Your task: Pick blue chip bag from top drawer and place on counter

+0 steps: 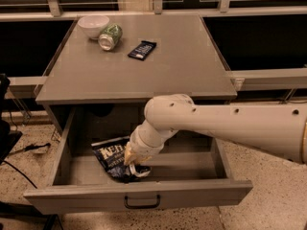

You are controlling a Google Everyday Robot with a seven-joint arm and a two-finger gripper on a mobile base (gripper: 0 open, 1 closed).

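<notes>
Currently | pincer (135,166) lower centre, inside top drawer (192,193), touching blue chip bag (109,156) | bag extends upper-left from pincer | grip state: cannot tell

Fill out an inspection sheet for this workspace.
Surface: grey counter, three items at its back left.
Job's things: blue chip bag lies in the open top drawer, not yet on the counter.
Clutter: white bowl, green can on its side, dark snack bar, all on the counter.
Pincer: pincer down in the drawer at the bag's right edge.
Cables: black cable on the floor, left.
Surroundings: speckled floor; rail behind.
</notes>
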